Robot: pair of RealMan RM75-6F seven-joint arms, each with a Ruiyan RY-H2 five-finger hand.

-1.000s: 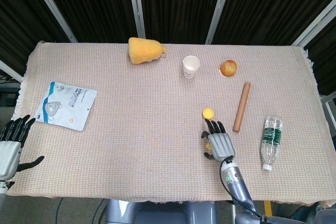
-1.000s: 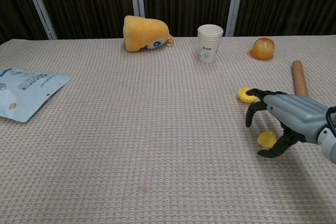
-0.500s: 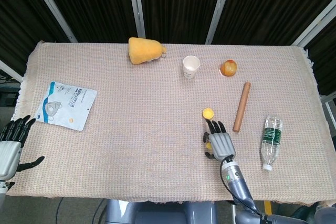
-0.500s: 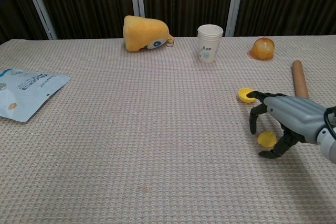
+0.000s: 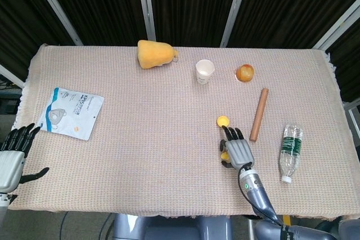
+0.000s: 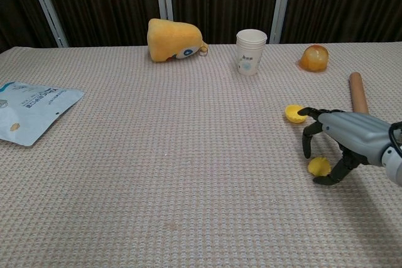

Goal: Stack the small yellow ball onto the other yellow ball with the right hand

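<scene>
Near front right of table, right hand arching over small yellow ball, fingers curled down around it, thumb beside it; whether gripping ball, cannot tell. Other yellow ball lying just beyond fingertips, apart. Head view showing hand from above, ball peeking at its left edge, other ball ahead. Head view alone showing left hand at table's left edge, fingers spread, holding nothing, plus water bottle. Wooden rod lying right of hand.
</scene>
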